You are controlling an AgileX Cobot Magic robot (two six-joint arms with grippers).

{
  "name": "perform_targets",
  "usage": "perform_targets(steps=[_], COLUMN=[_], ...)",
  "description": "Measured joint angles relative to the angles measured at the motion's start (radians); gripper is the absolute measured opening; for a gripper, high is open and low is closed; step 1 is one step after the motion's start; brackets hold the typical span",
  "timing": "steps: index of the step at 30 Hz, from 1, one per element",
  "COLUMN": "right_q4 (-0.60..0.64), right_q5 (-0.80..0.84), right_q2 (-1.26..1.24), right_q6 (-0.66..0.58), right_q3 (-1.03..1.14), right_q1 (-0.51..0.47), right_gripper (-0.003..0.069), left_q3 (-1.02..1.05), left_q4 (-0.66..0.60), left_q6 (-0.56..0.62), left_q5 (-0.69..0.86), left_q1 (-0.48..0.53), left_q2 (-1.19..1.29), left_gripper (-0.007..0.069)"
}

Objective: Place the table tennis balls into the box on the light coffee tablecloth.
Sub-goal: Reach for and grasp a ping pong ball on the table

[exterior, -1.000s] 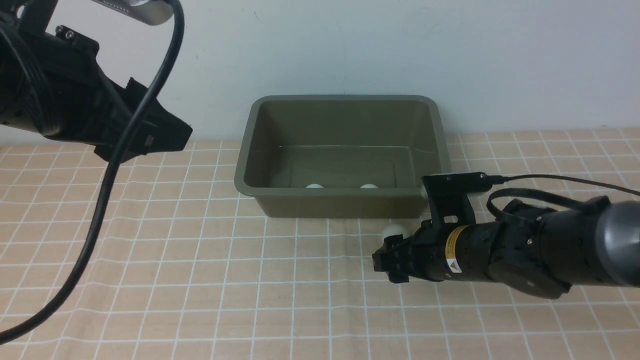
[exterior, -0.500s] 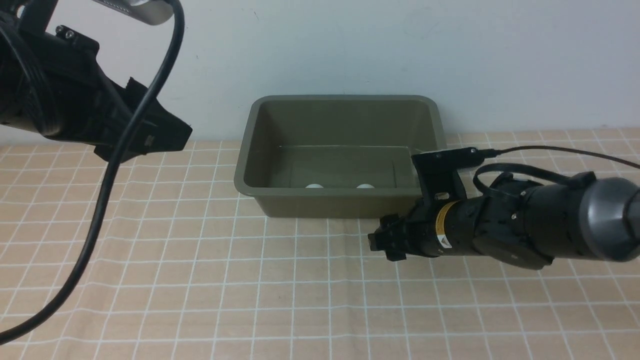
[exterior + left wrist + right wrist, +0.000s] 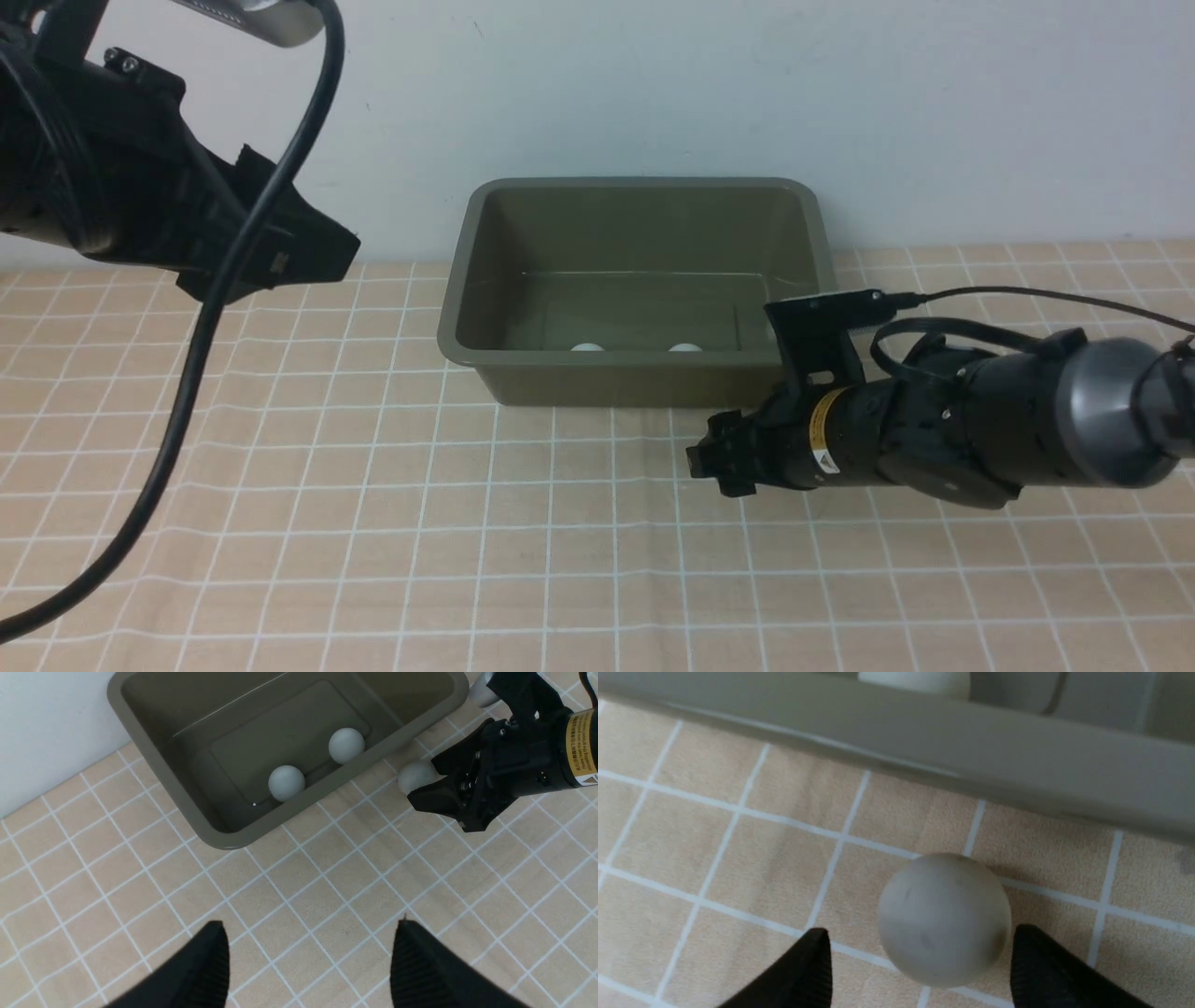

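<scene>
A plain, matte, pale blue-white wall [image 3: 653,84] spanned the scene from 10 to 2 o'clock. A few faint dark specks [image 3: 479,28] marked it near 11 o'clock. The light was soft and even, casting weak shadows.

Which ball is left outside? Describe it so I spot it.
Find the dark olive-green rectangular plastic box on the beige grid tablecloth. Outside its near wall, at the robot's right, a small matte white ball lies between the tips of the open right gripper. The other two balls sit inside it.
</scene>
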Motion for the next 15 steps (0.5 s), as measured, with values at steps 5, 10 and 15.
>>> perform_targets(steps=[5, 10, 15], right_q4=[-0.001, -0.001, -0.009], right_q5=[-0.016, -0.027, -0.027], right_q2=[0.015, 0.018, 0.02], right_q6=[0.0, 0.0, 0.0], right_q3=[0.0, 0.0, -0.001], right_q1=[-0.009, -0.009, -0.01], right_gripper=[0.046, 0.0396, 0.0313], left_q3=[0.0, 0.0, 0.0], left_q4=[0.0, 0.0, 0.0], left_q6=[0.0, 0.0, 0.0], left_q5=[0.0, 0.0, 0.0], left_q1=[0.0, 0.0, 0.0], left_q2=[0.0, 0.0, 0.0], left_gripper=[0.0386, 0.0386, 0.0386])
